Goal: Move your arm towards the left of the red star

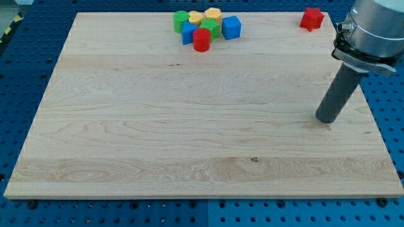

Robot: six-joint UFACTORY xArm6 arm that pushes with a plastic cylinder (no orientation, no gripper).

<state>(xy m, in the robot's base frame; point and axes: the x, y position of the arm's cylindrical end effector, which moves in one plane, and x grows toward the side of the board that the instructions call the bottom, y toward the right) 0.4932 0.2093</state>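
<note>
We are looking at a wooden board (189, 126) that is lying on a blue table with holes (25, 57). Our arm is ending in a dark rod (341, 88), and my tip (326, 118) is resting on the board near the view's right edge, about halfway down. The rod has no jaws, so it is grasping nothing and is touching no block.

The red star (312, 18) is sitting near the view's top right corner of the board. My tip is standing well below it and a little to the view's right of it, well apart from it.

The other blocks are gathering in one tight group at the view's top, around the middle of the board. There a green block (181, 20) is sitting on the group's left, two yellow blocks (196, 16) (213, 14) are lying along the top, a second green block (210, 27) is sitting in the middle, and a blue cube (231, 27) is standing on the right. A blue block (188, 34) is showing partly behind a red cylinder (201, 40), which is standing at the group's bottom. This group is far from my tip, toward the view's left.
</note>
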